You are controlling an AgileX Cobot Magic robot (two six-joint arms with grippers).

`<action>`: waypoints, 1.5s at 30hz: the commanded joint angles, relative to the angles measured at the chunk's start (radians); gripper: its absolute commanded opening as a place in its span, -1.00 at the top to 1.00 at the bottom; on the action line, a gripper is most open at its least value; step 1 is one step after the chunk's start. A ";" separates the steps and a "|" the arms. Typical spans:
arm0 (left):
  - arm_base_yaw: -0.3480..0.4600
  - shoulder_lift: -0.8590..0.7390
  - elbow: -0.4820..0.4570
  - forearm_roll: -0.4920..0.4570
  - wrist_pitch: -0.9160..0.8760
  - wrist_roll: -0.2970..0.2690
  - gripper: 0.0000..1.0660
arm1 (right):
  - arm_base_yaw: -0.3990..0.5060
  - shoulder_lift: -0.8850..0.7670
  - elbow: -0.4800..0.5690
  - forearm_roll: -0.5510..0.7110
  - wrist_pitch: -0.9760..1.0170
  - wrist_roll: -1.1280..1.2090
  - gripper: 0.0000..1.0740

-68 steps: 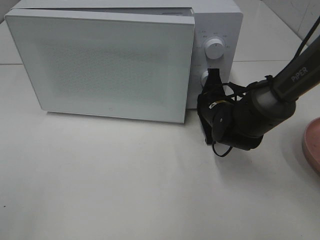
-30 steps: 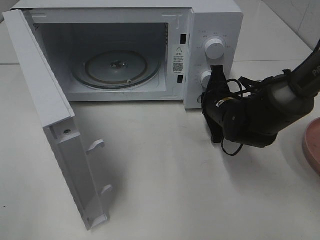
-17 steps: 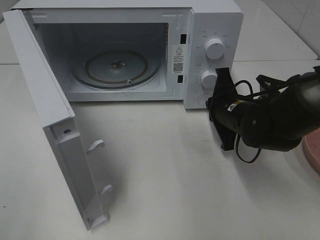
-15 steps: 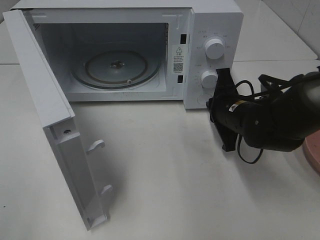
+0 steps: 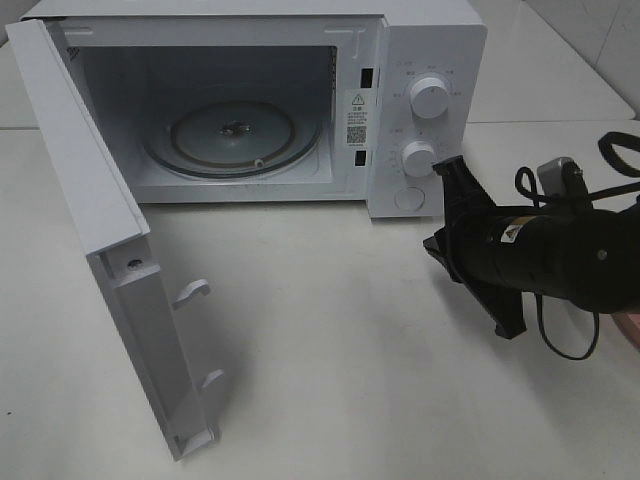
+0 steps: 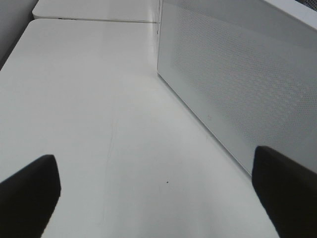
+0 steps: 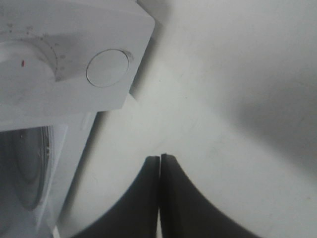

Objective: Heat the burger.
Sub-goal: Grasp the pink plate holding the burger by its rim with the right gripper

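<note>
Microwave (image 5: 430,40): white, on table (image 5: 330,380), door (image 5: 90,200) swung wide, glass turntable (image 5: 232,135) inside.
Right claw (image 7: 160,157): pressed together, above the table near the microwave's front corner.
Left claw (image 6: 157,198): spread wide, low over the table beside the door's outer face.
Burger: whereabouts cannot be told.

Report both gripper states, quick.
Left gripper: open, holding nothing.
Right gripper: closed, holding nothing.
</note>
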 commanded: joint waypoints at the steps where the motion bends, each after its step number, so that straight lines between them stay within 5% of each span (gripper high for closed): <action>1: -0.005 -0.023 0.003 -0.006 -0.009 -0.001 -0.83 | -0.003 -0.040 0.004 -0.013 0.081 -0.084 0.93; 9: -0.005 -0.023 0.003 -0.006 -0.009 -0.001 -0.83 | -0.044 -0.113 0.001 -0.013 0.324 -0.382 0.93; 20: -0.005 -0.023 0.003 -0.006 -0.009 -0.001 -0.83 | -0.242 -0.233 -0.057 -0.058 0.824 -0.914 0.92; 29: -0.005 -0.023 0.003 -0.006 -0.009 -0.001 -0.83 | -0.282 -0.292 -0.198 -0.399 1.157 -0.908 0.89; 45: -0.005 -0.023 0.003 -0.006 -0.009 -0.001 -0.83 | -0.282 -0.362 -0.256 -0.590 1.332 -0.934 0.86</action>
